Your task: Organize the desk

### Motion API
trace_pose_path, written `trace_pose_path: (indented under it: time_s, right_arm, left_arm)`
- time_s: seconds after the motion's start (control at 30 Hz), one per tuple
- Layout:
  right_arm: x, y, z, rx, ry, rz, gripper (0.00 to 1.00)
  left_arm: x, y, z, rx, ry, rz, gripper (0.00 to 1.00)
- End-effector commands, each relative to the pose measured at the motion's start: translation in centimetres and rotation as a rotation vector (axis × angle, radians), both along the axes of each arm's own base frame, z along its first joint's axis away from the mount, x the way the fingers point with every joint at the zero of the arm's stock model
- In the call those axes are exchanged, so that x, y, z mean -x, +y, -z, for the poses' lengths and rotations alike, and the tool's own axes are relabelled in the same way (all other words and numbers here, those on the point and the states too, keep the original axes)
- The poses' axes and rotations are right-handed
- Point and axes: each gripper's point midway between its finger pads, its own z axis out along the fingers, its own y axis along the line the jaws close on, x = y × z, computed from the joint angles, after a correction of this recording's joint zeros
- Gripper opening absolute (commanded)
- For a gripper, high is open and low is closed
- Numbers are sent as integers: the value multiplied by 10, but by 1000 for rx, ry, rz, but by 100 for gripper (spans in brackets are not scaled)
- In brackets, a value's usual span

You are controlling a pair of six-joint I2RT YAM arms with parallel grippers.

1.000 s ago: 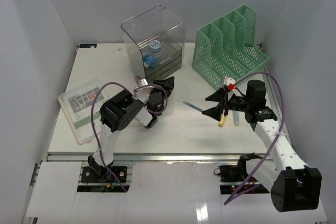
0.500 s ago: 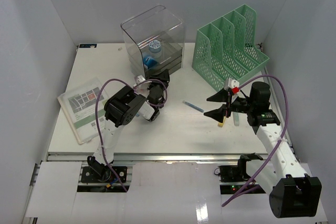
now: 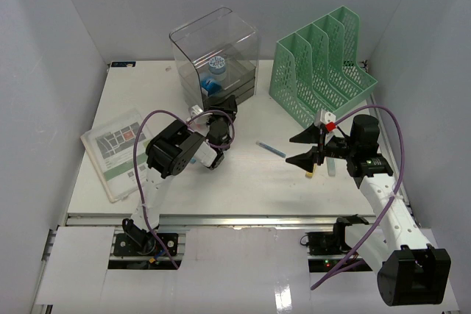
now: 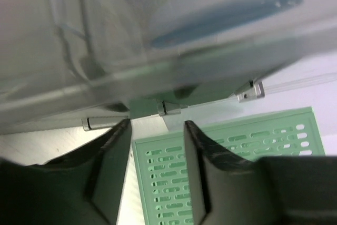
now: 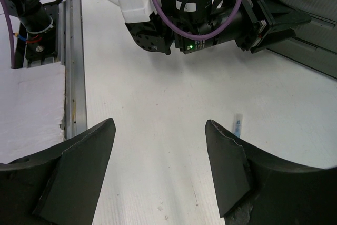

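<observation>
**Left hand (image 3: 227, 108) nosing up to the drawer box (image 3: 217, 45), right hand (image 3: 298, 148) hanging open**

Left hand is pointing at the lower front of the clear, smoky drawer box. Its fingers (image 4: 113, 167) are standing partly apart, with their tips right at the box's bottom front edge. Through the gap, the wrist camera is showing only white surface and green mesh. The tips are not pinching any part of the box. Inside the box a blue-and-white item (image 3: 214, 71) is sitting, blurred in the wrist view.

Right hand is hovering well to the right of the box and nearer the arm bases. Its jaws are spread wide and gripping nothing, and it is facing back toward the box.

The white worktop (image 3: 147, 86) is carrying the box near its far edge and spreading out on every side of it. A green file rack (image 3: 324, 64) is standing near the box, on its right. A slim blue pen (image 3: 271, 149) is lying in front and to the right of the box, between it and the right hand. A printed booklet (image 3: 118, 148) is lying to the front-left of the box, well apart from it.
</observation>
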Motion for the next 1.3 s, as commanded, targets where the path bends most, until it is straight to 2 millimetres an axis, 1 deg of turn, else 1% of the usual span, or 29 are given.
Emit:
trace_pose_path:
  time_s: [0.0, 0.2, 0.27, 0.37, 0.4, 0.5, 0.63, 0.67, 0.9, 1.0, 1.07, 1.27]
  right_arm:
    - [0, 0, -2, -12, -14, -12, 75]
    - [-1, -1, 0, -11, -7, -7, 75]
    - [-2, -2, 0, -10, -7, -4, 75]
    - [-2, -2, 0, -11, -7, -3, 75]
    - [-2, -2, 0, -11, -7, -3, 75]
    - [-3, -3, 1, -9, -5, 0, 75]
    - [-4, -3, 1, -8, -7, 4, 75]
    - [-4, -3, 2, -8, -4, 5, 75]
    - [-7, -5, 5, -3, 1, 18, 75]
    - [-7, -6, 7, -3, 5, 19, 76]
    - [-8, -6, 9, -2, 12, 23, 76]
    - [-11, -8, 12, 3, 18, 32, 76]
  left_arm:
    - [-8, 10, -47, 97, -83, -36, 51]
    - [-11, 19, -45, 125, -69, -57, 43]
    - [-11, 21, -46, 132, -76, -55, 34]
    - [-10, 20, -45, 137, -76, -45, 21]
    - [-8, 21, -42, 138, -73, -36, 15]
    - [-3, 18, -41, 156, -77, -7, 5]
    - [10, 9, -39, 164, -74, 38, 3]
    - [17, 2, -35, 158, -66, 64, 3]
    - [59, -26, -31, 186, -75, 156, 3]
    - [69, -35, -28, 182, -70, 184, 5]
    - [72, -35, -25, 185, -67, 187, 7]
    - [83, -41, -27, 182, -58, 213, 8]
